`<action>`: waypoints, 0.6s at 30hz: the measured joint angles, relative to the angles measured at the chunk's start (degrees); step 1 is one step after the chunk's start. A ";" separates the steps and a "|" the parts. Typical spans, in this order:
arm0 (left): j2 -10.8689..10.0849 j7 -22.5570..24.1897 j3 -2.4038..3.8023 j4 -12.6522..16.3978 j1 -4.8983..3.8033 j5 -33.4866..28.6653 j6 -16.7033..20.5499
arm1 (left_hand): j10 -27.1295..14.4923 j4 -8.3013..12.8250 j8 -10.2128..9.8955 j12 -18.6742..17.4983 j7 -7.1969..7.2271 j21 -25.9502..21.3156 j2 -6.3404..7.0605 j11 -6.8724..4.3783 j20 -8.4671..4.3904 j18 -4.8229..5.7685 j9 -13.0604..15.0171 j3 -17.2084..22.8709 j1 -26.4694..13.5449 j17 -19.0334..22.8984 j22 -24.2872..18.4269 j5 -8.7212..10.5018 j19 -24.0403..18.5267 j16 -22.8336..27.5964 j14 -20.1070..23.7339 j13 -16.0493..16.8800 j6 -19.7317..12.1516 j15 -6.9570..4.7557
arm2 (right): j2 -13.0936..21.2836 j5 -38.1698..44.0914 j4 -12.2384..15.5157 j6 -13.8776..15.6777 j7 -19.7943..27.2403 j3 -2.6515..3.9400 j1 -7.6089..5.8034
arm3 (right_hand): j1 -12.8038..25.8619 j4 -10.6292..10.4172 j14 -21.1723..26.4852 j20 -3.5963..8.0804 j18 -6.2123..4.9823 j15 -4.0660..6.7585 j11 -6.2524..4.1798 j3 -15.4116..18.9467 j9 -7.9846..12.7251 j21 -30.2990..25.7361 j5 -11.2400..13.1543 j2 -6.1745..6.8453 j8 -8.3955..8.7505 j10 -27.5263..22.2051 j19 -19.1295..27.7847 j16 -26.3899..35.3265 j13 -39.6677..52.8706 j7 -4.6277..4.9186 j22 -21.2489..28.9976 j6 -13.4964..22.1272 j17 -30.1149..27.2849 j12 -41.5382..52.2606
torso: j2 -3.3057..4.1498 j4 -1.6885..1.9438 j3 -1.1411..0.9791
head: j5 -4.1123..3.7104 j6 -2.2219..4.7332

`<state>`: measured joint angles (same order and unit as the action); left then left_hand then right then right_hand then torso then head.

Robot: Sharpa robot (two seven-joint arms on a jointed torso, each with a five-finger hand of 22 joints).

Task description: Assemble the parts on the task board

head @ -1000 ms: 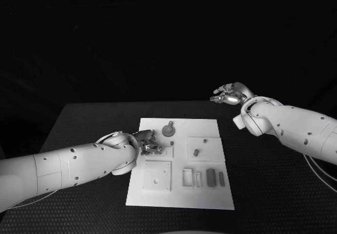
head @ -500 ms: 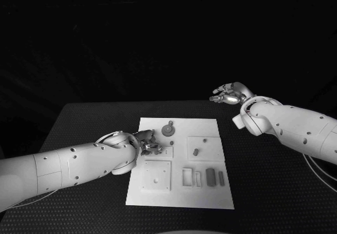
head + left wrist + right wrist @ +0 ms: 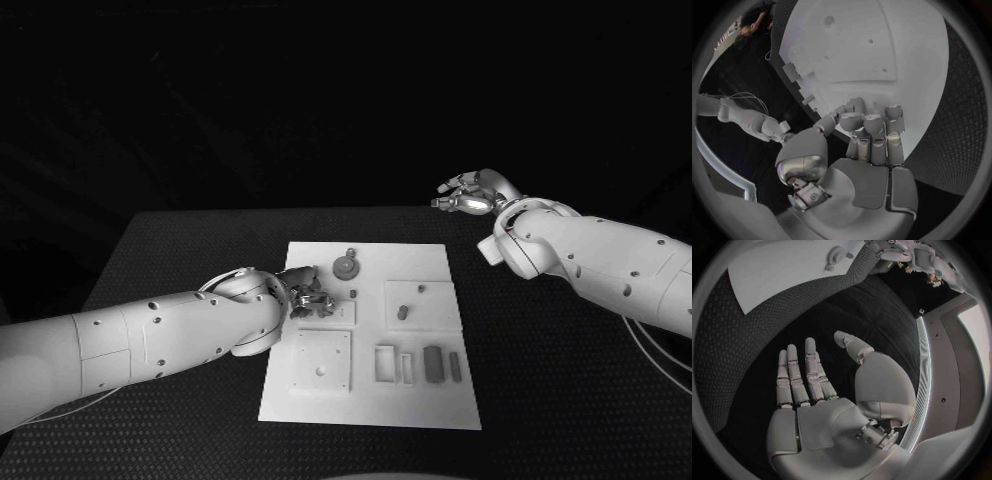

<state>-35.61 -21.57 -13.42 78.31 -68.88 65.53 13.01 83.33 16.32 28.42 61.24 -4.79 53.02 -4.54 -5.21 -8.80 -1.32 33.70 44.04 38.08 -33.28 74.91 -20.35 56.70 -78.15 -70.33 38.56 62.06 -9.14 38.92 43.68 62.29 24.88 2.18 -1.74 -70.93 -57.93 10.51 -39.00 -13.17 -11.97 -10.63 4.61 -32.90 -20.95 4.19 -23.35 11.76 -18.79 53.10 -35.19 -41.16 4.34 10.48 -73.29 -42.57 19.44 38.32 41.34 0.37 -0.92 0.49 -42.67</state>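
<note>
Barely anything is changing: the left hand (image 3: 306, 293) is staying curled, fingertips down above the task board (image 3: 372, 400) at centre frame, grasp unclear, while the right hand (image 3: 469, 192) is hovering spread, upper right.

The black table (image 3: 173, 250) carries the task board (image 3: 375, 400).

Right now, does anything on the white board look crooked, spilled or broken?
Nothing stands out. The white rectangular task board lies flat on the black table, its small grey parts resting in place. The left hand is over its left edge; the right hand is open, off the board.
</note>
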 measured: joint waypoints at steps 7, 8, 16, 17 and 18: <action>0.02 -0.25 0.09 0.03 -0.09 0.76 -0.90 | 0.00 -0.02 0.32 0.39 0.00 0.00 0.05 0.00 0.00 0.00 -0.23 0.12 0.05 0.05 0.00 -0.56 0.00 -0.21 0.00 0.00 0.00 0.00 | -0.02 0.00 -0.07 -0.07 -0.04 0.00 0.02 | 0.00 0.00 0.00 0.00 0.00 0.00 0.00 0.00 0.05 0.00 0.00 0.00 0.00 0.00 0.00 0.00 -0.05 0.00 -0.05 0.00 -0.06 0.00 | 0.00 -0.02 -0.01 | -0.05 -0.10; 0.02 -0.28 0.10 0.04 -0.10 0.84 -0.97 | 0.00 -0.03 0.34 0.39 0.00 0.22 0.14 0.00 0.00 0.00 -0.25 0.13 0.14 0.07 0.00 -0.56 0.00 -0.21 0.00 0.00 0.00 0.00 | -0.02 0.00 -0.07 -0.08 -0.04 0.00 0.02 | 0.00 0.00 0.00 0.00 0.00 0.00 0.00 0.00 0.05 0.00 0.00 0.00 0.00 0.00 0.00 0.00 -0.05 0.00 -0.06 0.00 -0.06 0.00 | 0.00 -0.02 -0.02 | -0.06 -0.11; -0.01 -0.45 0.12 0.10 -0.11 1.51 -1.23 | 0.00 -0.10 0.36 0.39 0.00 0.22 0.49 0.00 0.00 0.00 -0.14 0.20 0.50 0.11 0.00 -0.56 0.00 -0.21 0.00 0.00 0.00 0.00 | 0.02 -0.01 -0.07 -0.15 -0.07 0.00 0.02 | 0.00 0.00 0.00 -0.15 0.00 0.00 0.00 0.00 0.05 0.00 -0.23 0.00 0.00 0.00 0.15 0.00 -0.05 0.04 -0.05 0.03 -0.05 0.00 | 0.00 0.03 -0.01 | -0.11 -0.13; -0.01 -0.47 0.12 0.10 -0.11 1.60 -1.24 | 0.00 -0.10 0.36 0.39 0.00 0.22 0.49 0.00 0.04 0.00 -0.12 0.20 0.50 0.11 -0.01 -0.56 0.04 -0.21 0.00 0.00 0.00 0.00 | 0.02 -0.01 -0.06 -0.15 -0.07 0.00 0.02 | 0.00 0.00 0.00 -0.22 0.00 0.00 0.00 0.00 0.05 0.00 -0.23 0.00 0.00 0.00 0.22 0.00 -0.05 0.04 -0.05 0.04 -0.05 0.00 | 0.00 0.03 -0.01 | -0.11 -0.13; -0.01 -0.49 0.12 0.10 -0.11 1.66 -1.24 | 0.00 -0.10 0.37 0.39 0.00 0.22 0.73 0.00 0.14 0.00 -0.12 0.20 0.74 0.13 0.00 -0.56 0.14 -0.21 0.00 0.00 0.00 0.00 | 0.02 -0.01 -0.06 -0.16 -0.08 0.00 0.02 | 0.00 0.00 0.00 -0.22 0.00 0.00 0.00 0.00 0.04 0.00 -0.23 0.00 0.00 0.00 0.22 0.00 -0.05 0.04 -0.05 0.04 -0.05 0.00 | 0.00 0.04 -0.01 | -0.12 -0.14</action>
<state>-35.62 -22.06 -13.29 78.41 -68.99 67.19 11.76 83.33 16.22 28.79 61.63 -4.79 53.24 -3.81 -5.21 -8.66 -1.32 33.57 44.24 38.82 -33.14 74.91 -20.91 56.84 -78.37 -70.33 38.57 62.06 -9.14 38.93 43.67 62.22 24.72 2.10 -1.75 -70.91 -57.93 10.51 -39.00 -13.39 -11.96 -10.63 4.61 -32.90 -20.90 4.19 -23.58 11.76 -18.79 53.10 -34.97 -41.16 4.29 10.52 -73.34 -42.53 19.39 38.32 41.34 0.41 -0.92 0.38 -42.80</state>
